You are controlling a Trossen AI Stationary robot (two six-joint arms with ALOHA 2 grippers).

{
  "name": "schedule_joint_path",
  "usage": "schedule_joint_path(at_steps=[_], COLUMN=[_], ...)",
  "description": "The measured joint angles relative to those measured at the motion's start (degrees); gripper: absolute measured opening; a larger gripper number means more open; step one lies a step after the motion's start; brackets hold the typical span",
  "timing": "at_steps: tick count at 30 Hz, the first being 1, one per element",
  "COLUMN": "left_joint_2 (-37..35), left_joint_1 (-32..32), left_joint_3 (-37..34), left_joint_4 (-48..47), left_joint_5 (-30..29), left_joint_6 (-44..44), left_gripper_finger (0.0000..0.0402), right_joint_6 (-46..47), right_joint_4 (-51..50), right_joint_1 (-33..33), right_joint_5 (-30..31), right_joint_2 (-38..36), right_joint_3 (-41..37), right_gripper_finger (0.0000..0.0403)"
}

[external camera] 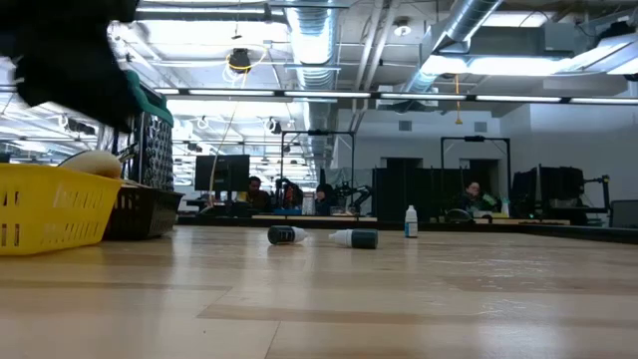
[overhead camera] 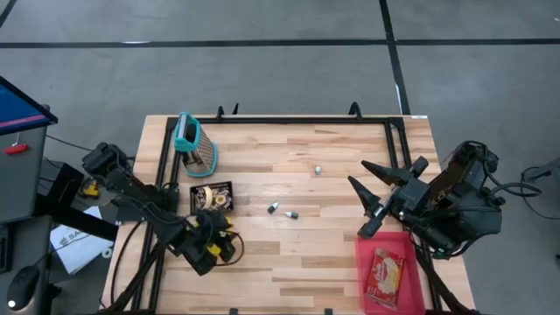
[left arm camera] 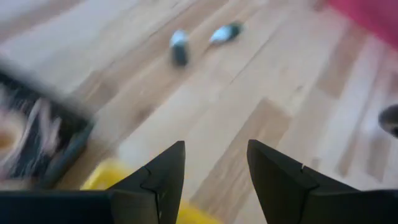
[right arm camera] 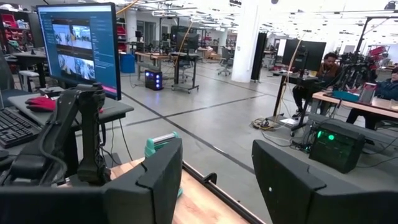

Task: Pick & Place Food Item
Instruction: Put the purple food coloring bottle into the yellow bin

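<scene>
My left gripper (overhead camera: 213, 238) stands open just above a yellow basket (left arm camera: 115, 177) near the table's front left, with nothing between its fingers (left arm camera: 163, 177). In the low view a pale rounded item (external camera: 95, 162) shows over the rim of the basket (external camera: 50, 204). A black tray (overhead camera: 212, 194) holding small loose items sits just beyond the basket. At the front right lies a red tray (overhead camera: 389, 273) with a packaged food item (overhead camera: 387, 269) in it. My right gripper (overhead camera: 359, 197) waits open, raised high over the table's right side and pointing level.
A teal-handled grater (overhead camera: 194, 144) stands at the far left. Two small bottles (overhead camera: 274, 208) (overhead camera: 291, 213) lie mid-table and a third small one (overhead camera: 318, 169) stands farther back. A black rail frame (overhead camera: 289, 121) edges the table. Bare wood lies between the basket and the red tray.
</scene>
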Motion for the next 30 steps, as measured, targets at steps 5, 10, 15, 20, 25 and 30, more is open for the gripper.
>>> schedule_joint_path(at_steps=[5, 10, 15, 20, 25, 30], left_joint_2=[-0.7, -0.2, 0.5, 6.4, 15.5, 24.9], left_joint_1=[10.0, 24.4, 36.3, 40.1, 40.3, 40.2], left_joint_3=[0.0, 0.0, 2.1, 11.3, 23.7, 33.1], left_joint_4=[10.5, 19.1, 21.7, 13.6, 2.6, -10.4], left_joint_5=[7.7, 19.8, 32.9, 38.7, 40.0, 38.4], left_joint_6=[19.2, 30.6, 35.6, 44.0, 45.6, 45.7], left_gripper_finger=[0.0161, 0.0167, 0.0163, 0.0148, 0.0151, 0.0171], right_joint_6=[-0.1, 0.3, 1.1, 1.2, 1.3, 1.3], right_joint_4=[-0.5, -0.6, -0.3, 0.0, 0.1, 0.1], right_joint_1=[-0.9, -2.0, -2.0, -2.3, -2.9, -2.9], right_joint_5=[0.0, 0.0, 0.0, 0.0, 0.0, 0.0], right_joint_2=[0.0, 0.0, 0.0, 0.0, 0.0, 0.0], right_joint_3=[0.0, 0.0, 0.0, 0.0, 0.0, 0.0], right_gripper_finger=[0.0187, 0.0187, 0.0187, 0.0187, 0.0187, 0.0187])
